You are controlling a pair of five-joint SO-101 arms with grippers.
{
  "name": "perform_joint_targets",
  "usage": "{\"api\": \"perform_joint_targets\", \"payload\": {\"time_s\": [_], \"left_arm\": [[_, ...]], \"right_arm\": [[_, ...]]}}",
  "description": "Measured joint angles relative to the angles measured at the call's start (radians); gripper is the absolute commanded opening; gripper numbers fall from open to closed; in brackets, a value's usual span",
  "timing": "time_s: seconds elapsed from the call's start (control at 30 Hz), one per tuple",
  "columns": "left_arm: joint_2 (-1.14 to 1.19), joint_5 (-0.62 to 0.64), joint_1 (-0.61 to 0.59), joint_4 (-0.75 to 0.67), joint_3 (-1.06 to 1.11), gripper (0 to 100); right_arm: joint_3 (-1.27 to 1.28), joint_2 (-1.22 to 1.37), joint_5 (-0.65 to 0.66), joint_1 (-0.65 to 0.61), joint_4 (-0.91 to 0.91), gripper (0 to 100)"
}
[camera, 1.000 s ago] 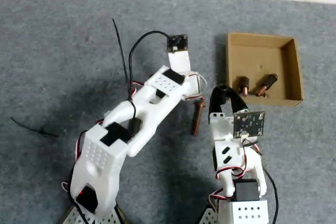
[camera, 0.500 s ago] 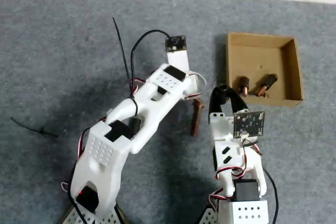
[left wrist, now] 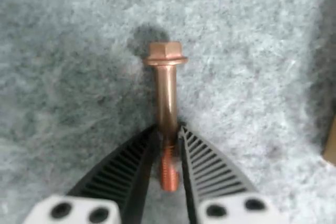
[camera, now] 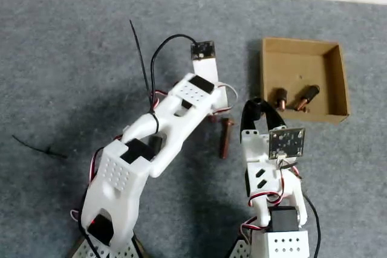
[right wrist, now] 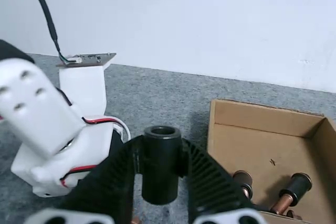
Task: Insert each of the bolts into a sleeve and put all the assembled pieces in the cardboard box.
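Left gripper (left wrist: 167,129): narrow, clamped on the threaded end of the bolt (left wrist: 166,87); hex head points away, over the grey mat (left wrist: 63,77).
Right gripper (right wrist: 160,146): closed round an upright black sleeve (right wrist: 160,163).
Box (right wrist: 252,116): beyond the sleeve, two assembled pieces (right wrist: 294,184) inside.
Hidden: sleeve's lower end behind the jaws; box cut off at the frame edge.

My left gripper (left wrist: 168,150) pinches the bolt (left wrist: 167,87) by its tip, the head pointing straight out ahead of it. My right gripper (right wrist: 160,153) has the sleeve (right wrist: 160,174) upright between its fingers. The cardboard box (right wrist: 252,121) sits ahead to its right, two assembled pieces (right wrist: 294,186) inside.
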Motion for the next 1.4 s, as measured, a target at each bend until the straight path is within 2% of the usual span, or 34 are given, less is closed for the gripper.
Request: {"api": "perform_joint_targets", "payload": {"time_s": [0.3, 0.47, 0.63, 0.8, 0.9, 1.07, 1.4], "left_arm": [[0.0, -0.002, 0.0, 0.002, 0.0, 0], [-0.014, -0.055, 0.0, 0.071, -0.008, 0], [-0.1, -0.072, -0.002, 0.187, 0.011, 0], [-0.241, -0.094, -0.012, 0.195, 0.13, 0], [-0.341, -0.127, -0.006, 0.129, 0.239, 0], [-0.537, -0.167, -0.011, -0.061, 0.476, 0], [-0.984, -0.256, -0.009, -0.54, 0.994, 0]], "right_arm": [[0.0, 0.0, 0.0, 0.0, 0.0, 0.7], [0.0, 0.0, 0.0, 0.0, 0.0, 0.7], [0.0, 0.0, 0.0, 0.0, 0.0, 0.7], [0.0, 0.0, 0.0, 0.0, 0.0, 0.7], [0.0, 0.0, 0.0, 0.0, 0.0, 0.7], [0.0, 0.0, 0.0, 0.0, 0.0, 0.7], [0.0, 0.0, 0.0, 0.0, 0.0, 0.7]]}}
